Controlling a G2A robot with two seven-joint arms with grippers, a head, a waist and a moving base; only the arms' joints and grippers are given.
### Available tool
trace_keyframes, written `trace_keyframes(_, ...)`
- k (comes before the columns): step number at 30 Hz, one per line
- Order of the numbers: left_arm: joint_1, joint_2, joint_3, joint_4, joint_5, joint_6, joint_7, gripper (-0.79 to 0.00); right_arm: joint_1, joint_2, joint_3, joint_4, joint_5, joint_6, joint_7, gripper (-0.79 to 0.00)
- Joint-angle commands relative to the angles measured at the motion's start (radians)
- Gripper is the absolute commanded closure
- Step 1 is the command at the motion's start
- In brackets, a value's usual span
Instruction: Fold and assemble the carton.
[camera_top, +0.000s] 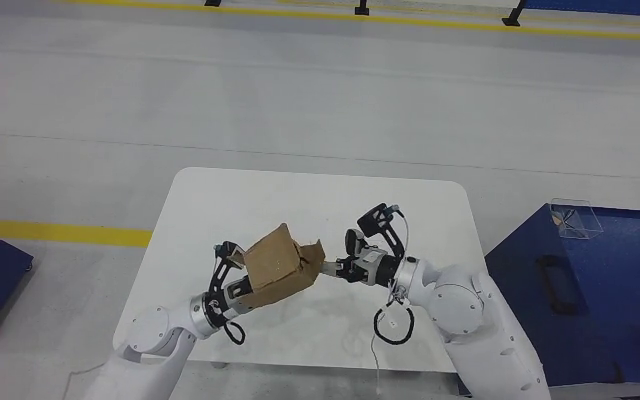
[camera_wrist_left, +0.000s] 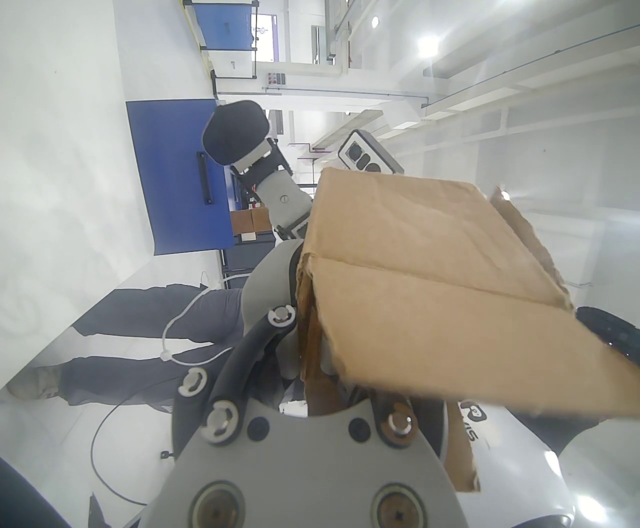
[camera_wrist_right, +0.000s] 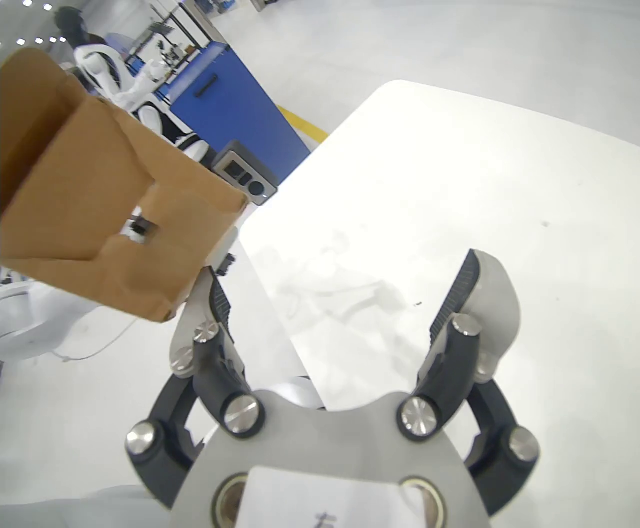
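Carton (camera_top: 282, 265): brown cardboard, partly folded, with loose flaps standing up along its upper and right edges. You find it lifted over the near-left part of the table, lying askew to the table's edges.
Left gripper (camera_top: 234, 276): clamped on the carton's left end and carrying it. In your left wrist view one broad panel runs across between the fingers (camera_wrist_left: 606, 326), and a creased fold line crosses that panel.
Right gripper (camera_wrist_right: 345, 290): jaws spread wide, holding nothing. It sits at the carton's right end. One finger lies just beside a lower corner of the cardboard, and you cannot tell whether they touch. The other finger stands apart over bare tabletop.
Table (camera_top: 420, 210): white, with rounded corners. Both arms come in over its near edge.
Blue cabinet (camera_top: 570, 300): stands on the floor off the table's right side, well apart from the carton.
Clear box (camera_top: 575, 217): rests on top of the blue cabinet.
Yellow line (camera_top: 70, 235): a floor stripe running off to the left of the table.
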Motion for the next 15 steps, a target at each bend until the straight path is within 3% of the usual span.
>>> trace_keyframes(1,0.0,-0.001,0.003,0.001,0.002,-0.001,0.001,0.0,0.001,0.003,0.014,-0.004,0.01,-0.002,0.007,-0.785)
trace_keyframes(15,0.005,-0.003,0.008,0.005,0.021,-0.004,0.011,0.0,0.015,0.007,-0.005,-0.04,-0.02,0.009,-0.035,-0.785)
